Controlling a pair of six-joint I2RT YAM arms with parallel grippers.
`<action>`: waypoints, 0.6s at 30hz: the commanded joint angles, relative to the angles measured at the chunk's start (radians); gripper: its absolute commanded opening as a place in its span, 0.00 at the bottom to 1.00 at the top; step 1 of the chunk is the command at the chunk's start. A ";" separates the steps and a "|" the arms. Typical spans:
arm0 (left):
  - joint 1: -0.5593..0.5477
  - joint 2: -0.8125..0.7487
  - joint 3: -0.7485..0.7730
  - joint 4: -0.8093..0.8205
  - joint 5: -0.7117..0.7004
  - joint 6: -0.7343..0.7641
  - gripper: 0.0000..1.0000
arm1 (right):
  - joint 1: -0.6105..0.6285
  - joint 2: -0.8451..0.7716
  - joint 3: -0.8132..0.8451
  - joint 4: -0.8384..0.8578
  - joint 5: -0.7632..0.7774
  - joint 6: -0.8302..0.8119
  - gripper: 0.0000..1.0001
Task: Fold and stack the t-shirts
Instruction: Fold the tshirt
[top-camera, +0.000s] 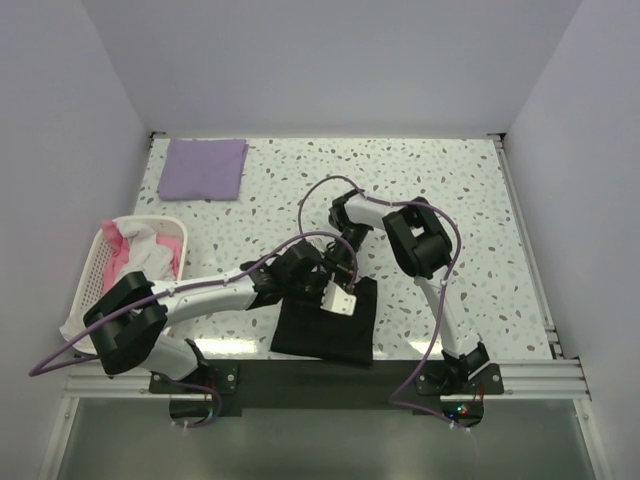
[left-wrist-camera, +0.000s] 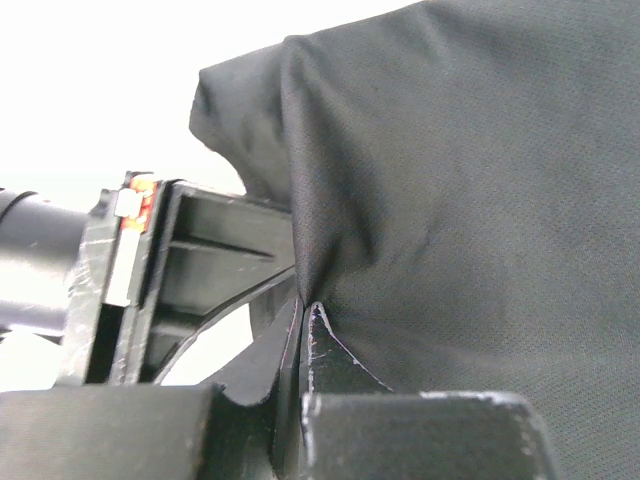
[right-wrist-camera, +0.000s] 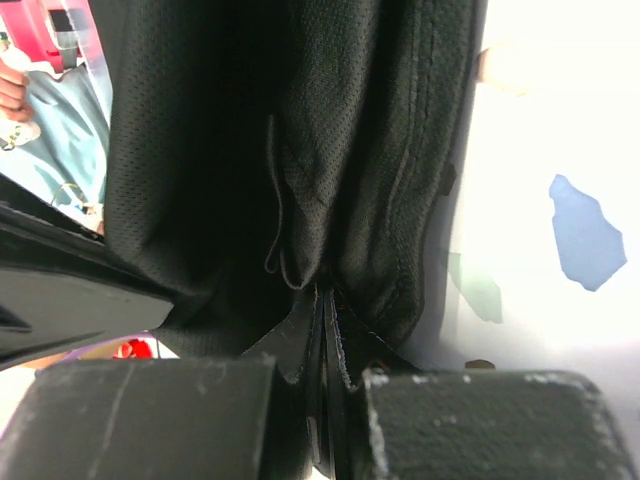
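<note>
At jaws: both pairs clamped on cloth. L gripper & R gripper pinch black t-shirt, near-centre edge of table. Prob. mid-fold; next: carry edge across, lay flat, then stack w/ folded purple shirt far-left.

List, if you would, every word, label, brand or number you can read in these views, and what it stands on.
None: no text is readable in any view. The black t-shirt, the folded purple t-shirt and the white basket show no print, tag or number.
</note>
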 joint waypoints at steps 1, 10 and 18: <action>-0.003 -0.034 0.026 0.069 -0.046 -0.009 0.00 | 0.004 -0.006 -0.022 -0.079 0.047 -0.025 0.00; 0.014 -0.055 0.011 0.193 -0.106 0.029 0.00 | 0.004 -0.006 -0.031 -0.080 0.046 -0.038 0.00; 0.017 -0.058 -0.016 0.283 -0.124 0.052 0.00 | 0.002 -0.005 -0.032 -0.090 0.042 -0.048 0.00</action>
